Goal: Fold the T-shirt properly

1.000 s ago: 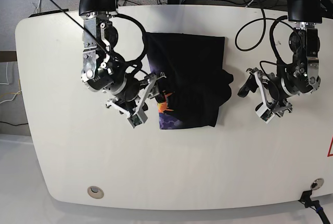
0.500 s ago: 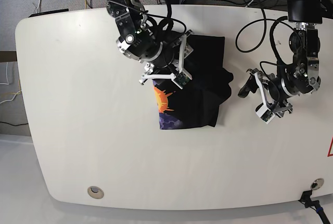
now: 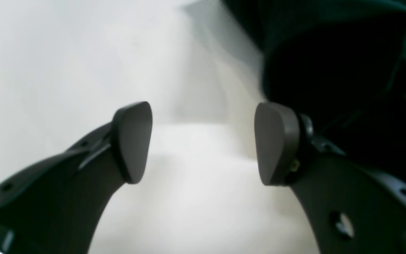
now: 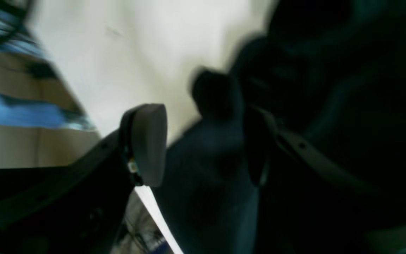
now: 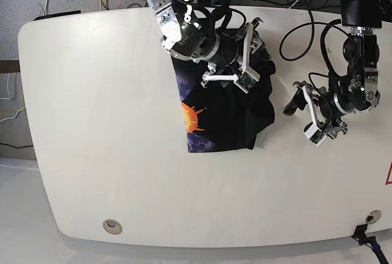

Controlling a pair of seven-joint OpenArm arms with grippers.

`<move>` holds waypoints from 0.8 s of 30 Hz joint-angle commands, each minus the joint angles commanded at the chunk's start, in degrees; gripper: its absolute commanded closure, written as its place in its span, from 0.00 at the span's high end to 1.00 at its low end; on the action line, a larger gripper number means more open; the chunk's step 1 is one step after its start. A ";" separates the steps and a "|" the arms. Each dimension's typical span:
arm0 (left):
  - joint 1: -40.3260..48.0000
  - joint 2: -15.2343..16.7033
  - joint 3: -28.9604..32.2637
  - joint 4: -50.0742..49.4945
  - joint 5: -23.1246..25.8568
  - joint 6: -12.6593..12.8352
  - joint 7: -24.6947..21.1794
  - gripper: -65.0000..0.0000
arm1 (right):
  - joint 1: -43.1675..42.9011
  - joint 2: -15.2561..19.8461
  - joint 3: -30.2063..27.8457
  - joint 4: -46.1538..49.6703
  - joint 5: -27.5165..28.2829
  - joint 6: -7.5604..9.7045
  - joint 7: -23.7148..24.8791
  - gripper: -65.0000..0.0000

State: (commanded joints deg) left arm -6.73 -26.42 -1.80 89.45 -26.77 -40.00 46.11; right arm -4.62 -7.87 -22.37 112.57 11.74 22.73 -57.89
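**Spread over the shirt on one side, spread beside it on the other**

Seen from the base view, left to right: at seven o'clock on the pale table (image 5: 141,172), shows a round disc (image 5: 113,226) set near the edge. Just above the middle, towards twelve o'clock, lies black and folded into a rough upright block: the shirt (image 5: 229,117). Bears an orange sun (image 5: 191,119) at its nine o'clock side, with purple print (image 5: 201,144) around it, down to the seven o'clock corner. Bulges unevenly at three o'clock.

Over the shirt's one o'clock part, hovers or touches with the right gripper (image 4: 203,144); cannot tell which. Holds its fingers spread, with a raised ridge of black cloth showing between them in the right wrist view, not pinched.

Just beside the shirt at three o'clock, waits with the left gripper (image 3: 203,143), fingers spread, only tabletop between them. Shows another disc (image 5: 373,217) at five o'clock, near the table's corner.
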 joint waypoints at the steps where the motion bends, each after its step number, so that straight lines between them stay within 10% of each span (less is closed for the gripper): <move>1: 0.00 -0.09 -0.09 0.00 0.00 0.00 0.00 0.66 | 0.97 0.00 2.02 0.00 0.00 0.00 0.09 0.51; 9: -0.44 -2.20 -0.18 5.10 0.00 0.00 0.00 0.66 | 3.78 6.07 8.09 -6.24 0.00 0.00 4.48 0.51; 24: -3.43 -0.09 -3.69 13.63 0.00 0.00 0.09 0.66 | -3.52 3.25 0.62 -2.55 -0.09 -0.09 5.19 0.51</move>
State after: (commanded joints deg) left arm -10.15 -26.51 -5.49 103.08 -26.77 -40.00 46.20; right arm -8.13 -4.62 -21.76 110.02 11.65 22.64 -52.70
